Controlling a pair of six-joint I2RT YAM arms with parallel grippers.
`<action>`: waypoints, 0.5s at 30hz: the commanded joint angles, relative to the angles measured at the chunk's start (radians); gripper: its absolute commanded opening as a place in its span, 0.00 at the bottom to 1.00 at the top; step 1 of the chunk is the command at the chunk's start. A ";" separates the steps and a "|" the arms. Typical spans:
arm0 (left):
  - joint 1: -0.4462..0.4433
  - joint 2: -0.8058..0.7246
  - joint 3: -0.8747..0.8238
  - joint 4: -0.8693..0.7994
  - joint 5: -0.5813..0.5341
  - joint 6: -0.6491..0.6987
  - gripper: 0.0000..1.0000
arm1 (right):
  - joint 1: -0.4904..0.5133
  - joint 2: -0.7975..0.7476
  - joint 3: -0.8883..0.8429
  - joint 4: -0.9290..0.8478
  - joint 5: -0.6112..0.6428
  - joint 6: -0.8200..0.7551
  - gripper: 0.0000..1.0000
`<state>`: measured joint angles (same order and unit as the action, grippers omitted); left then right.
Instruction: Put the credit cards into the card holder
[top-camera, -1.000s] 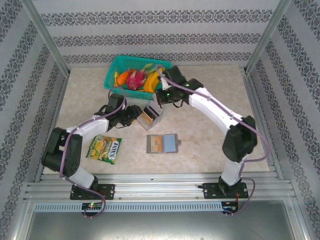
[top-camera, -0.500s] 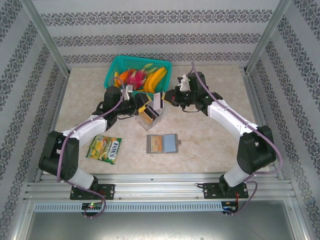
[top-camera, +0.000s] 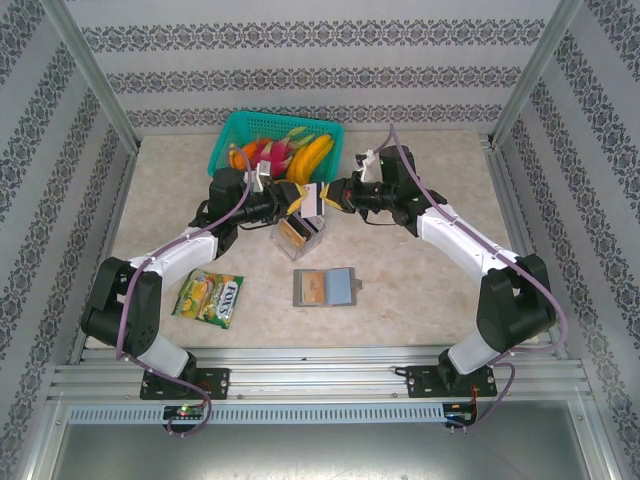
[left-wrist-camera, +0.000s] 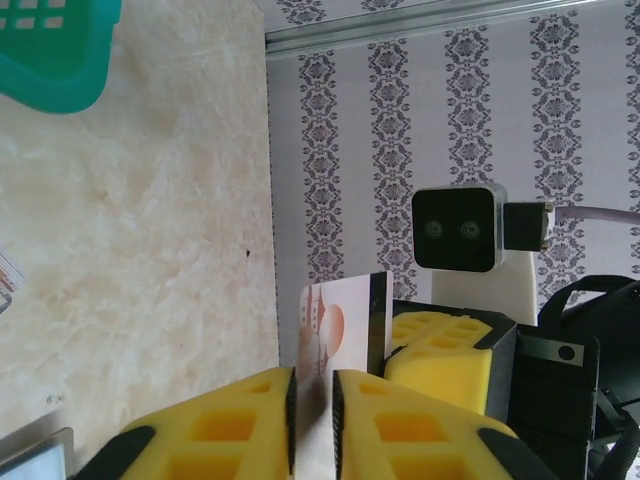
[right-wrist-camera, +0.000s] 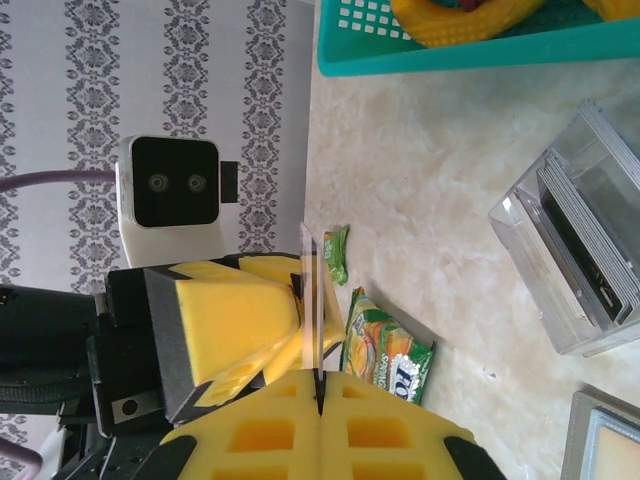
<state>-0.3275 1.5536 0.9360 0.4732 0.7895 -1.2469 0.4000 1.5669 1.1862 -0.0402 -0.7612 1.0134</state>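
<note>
One credit card (top-camera: 311, 198) only in play, and not yet home. Caught in mid-air between the two hands, above the clear box (top-camera: 298, 232) and toward its 12 o'clock. Left hand (left-wrist-camera: 313, 385) closing on the card's lower edge, yellow pads not yet tight on both faces; right hand (right-wrist-camera: 320, 385) closed on the same card, seen there edge-on as a thin line. Reads as a pass from one hand to the other, with the right grip not let go. More cards (right-wrist-camera: 588, 252), dark and tan, standing upright inside the box. Card holder (top-camera: 325, 287) lying open and flat on the desk (top-camera: 400, 310), at 6 o'clock of the box, well apart from both hands. Tan-orange patch on its left panel, perhaps a card already slotted; too small to tell. Judged early to middling: held card to be carried down and slid into a slot, then the boxed ones fetched in turn.
</note>
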 joint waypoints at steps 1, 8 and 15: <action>-0.010 0.010 0.027 0.067 0.024 -0.042 0.16 | -0.010 0.019 -0.002 0.022 -0.034 0.023 0.00; -0.008 0.014 0.008 0.064 -0.001 -0.158 0.05 | -0.022 0.036 -0.008 0.031 -0.036 0.051 0.10; -0.008 -0.014 -0.027 -0.004 -0.037 -0.192 0.00 | -0.040 0.012 -0.047 0.004 -0.009 0.029 0.26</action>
<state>-0.3279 1.5566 0.9310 0.4854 0.7742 -1.4105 0.3748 1.5932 1.1618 -0.0330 -0.7784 1.0523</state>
